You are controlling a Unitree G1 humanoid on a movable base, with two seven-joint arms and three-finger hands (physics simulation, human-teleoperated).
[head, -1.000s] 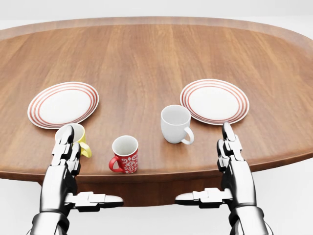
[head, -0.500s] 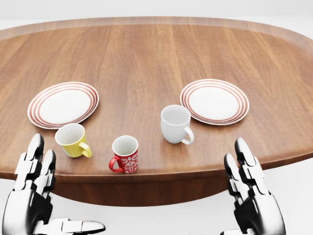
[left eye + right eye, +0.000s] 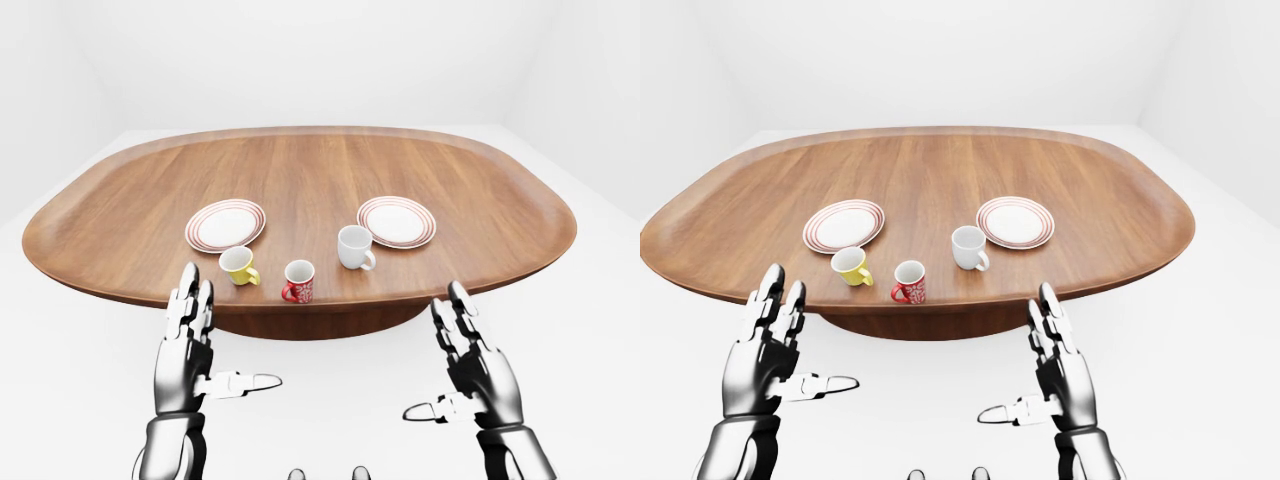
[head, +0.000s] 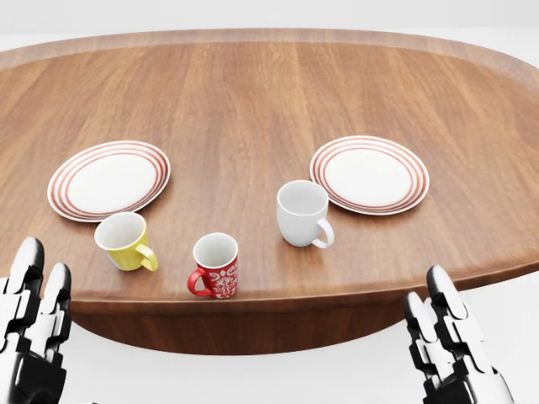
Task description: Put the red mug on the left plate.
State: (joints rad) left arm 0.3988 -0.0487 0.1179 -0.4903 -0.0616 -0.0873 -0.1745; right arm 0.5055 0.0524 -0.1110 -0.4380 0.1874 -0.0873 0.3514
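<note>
Red mug on table edge, between open hands, untouched

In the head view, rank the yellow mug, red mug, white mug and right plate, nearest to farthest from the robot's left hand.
1. Yellow mug, just above the left hand, at left.
2. Red mug, center.
3. White mug, right of center.
4. Right plate, far right.

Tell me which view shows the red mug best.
The head view: the red mug is large there, with its white pattern, its handle on the view's left and its open top clear, near the table's bottom edge. Both eye views show it small, between the yellow and white mugs.
</note>
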